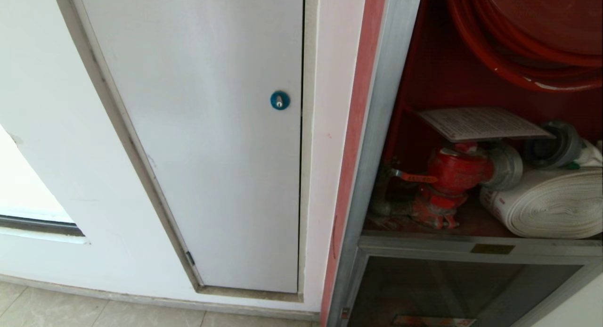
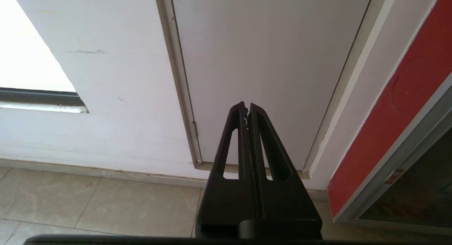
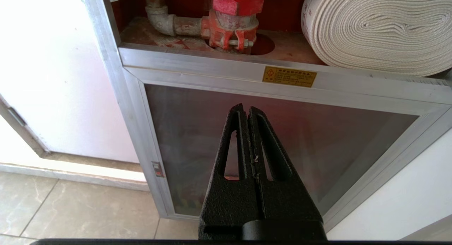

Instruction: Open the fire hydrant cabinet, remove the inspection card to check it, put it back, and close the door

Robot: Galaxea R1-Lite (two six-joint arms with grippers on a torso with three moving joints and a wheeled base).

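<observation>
Currently the fire hydrant cabinet (image 1: 377, 143) stands with its upper compartment exposed: the red interior, a red hose reel, a red hydrant valve (image 1: 452, 176) and a rolled white hose (image 1: 551, 202) are seen directly, with no glass in front of them. The door itself cannot be seen in any view, so the opening step is judged complete. The inspection card (image 1: 480, 123) lies roughly flat inside the compartment, resting on top of the valve and beside a grey hose coupling (image 1: 556, 143). Whether it is yet to be taken out or already returned cannot be determined; closing the door remains outstanding in either case. Neither arm appears in the head view. The right gripper (image 3: 247, 111) points at the smaller lower glass panel (image 3: 282, 142), below the shelf that carries the valve and hose, well apart from the card; its fingers are pressed together and hold nothing. The left gripper (image 2: 246, 107) faces the plain white panel door (image 2: 268, 61) to the left of the cabinet, low near the tiled floor (image 2: 106, 206), fingers likewise clenched and empty, and appears parked.
</observation>
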